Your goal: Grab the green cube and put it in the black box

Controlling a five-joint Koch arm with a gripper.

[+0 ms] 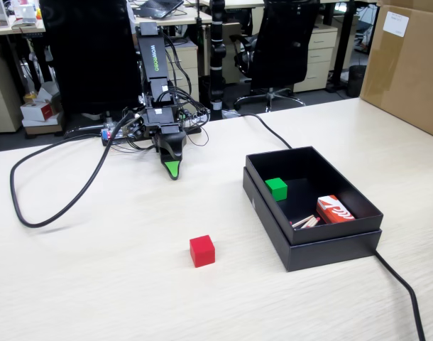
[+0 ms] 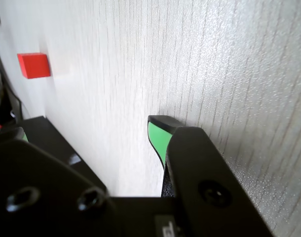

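A pale wood-grain table (image 1: 96,284) fills the foreground of the fixed view, its grain seen close up in the wrist view under even, soft light. Behind the jaws, beyond the table's far edge, a dark floor (image 1: 287,92) is seen. Two black office chairs are placed there: one (image 1: 92,53) directly behind the jaws and another (image 1: 287,42) further to the right in the fixed view, on a star base. Light-coloured desks with drawer units (image 1: 321,60) are lined up along the back. A large brown cardboard box (image 1: 408,64) stands at the table's right edge, well apart from the jaws. Small boxes (image 1: 39,106) are stacked on the floor at the left.
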